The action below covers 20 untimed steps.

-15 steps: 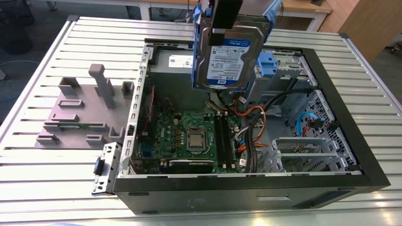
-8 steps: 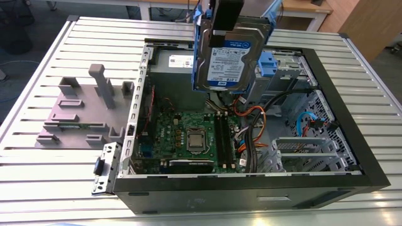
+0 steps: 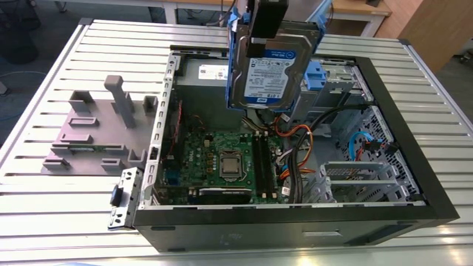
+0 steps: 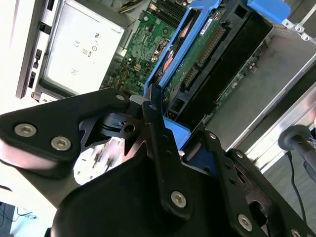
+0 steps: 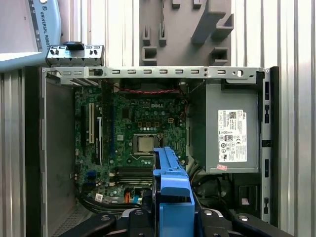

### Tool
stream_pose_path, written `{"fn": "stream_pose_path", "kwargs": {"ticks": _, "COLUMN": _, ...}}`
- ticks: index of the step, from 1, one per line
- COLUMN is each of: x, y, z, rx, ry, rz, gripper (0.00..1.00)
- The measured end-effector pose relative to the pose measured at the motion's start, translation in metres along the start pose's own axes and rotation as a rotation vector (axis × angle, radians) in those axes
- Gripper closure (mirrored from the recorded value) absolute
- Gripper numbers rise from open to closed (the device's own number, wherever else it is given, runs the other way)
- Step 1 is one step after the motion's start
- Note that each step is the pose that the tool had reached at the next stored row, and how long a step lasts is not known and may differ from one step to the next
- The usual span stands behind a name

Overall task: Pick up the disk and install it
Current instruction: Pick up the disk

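Black gripper [image 4: 157, 148] linkage crowds the second wrist view, its fingers pinched onto the blue bracket of the disk [image 4: 197, 54]; the fingertips themselves are lost behind the bracket edge. From that side the disk shows its green circuit board and connector row, something neither other view offers.

In the exterior view the disk [image 3: 271, 69] hangs upright in the air above the open computer case [image 3: 384, 100], label facing out, its top edge partly covered by the gripper, most of which is cut off by the picture. It touches nothing below; the motherboard [image 3: 225, 160] and a tangle of cables [image 3: 303, 149] lie underneath.

The first wrist view looks straight down into the case [image 5: 34, 148], where just the blue bracket edge of the disk [image 5: 173, 187] pokes in, hiding part of the board. The grey power supply [image 5: 232, 128] sits to one side. The grey stand [image 3: 96, 127] with posts rests on the slatted desk [image 3: 44, 194], beside the case at the exterior view's left.
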State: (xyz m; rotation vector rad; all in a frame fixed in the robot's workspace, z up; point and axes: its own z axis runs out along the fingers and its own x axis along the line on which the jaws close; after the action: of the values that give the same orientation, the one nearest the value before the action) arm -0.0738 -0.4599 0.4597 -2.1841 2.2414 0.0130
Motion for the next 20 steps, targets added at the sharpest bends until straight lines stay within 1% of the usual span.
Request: {"fn": "stream_pose_path", "kwargs": {"ticks": 20, "x": 0.0086, "y": -0.0010, "z": 0.0000, "rx": 0.0000, "ry": 0.0001, "rz": 0.000, "gripper": 0.63}}
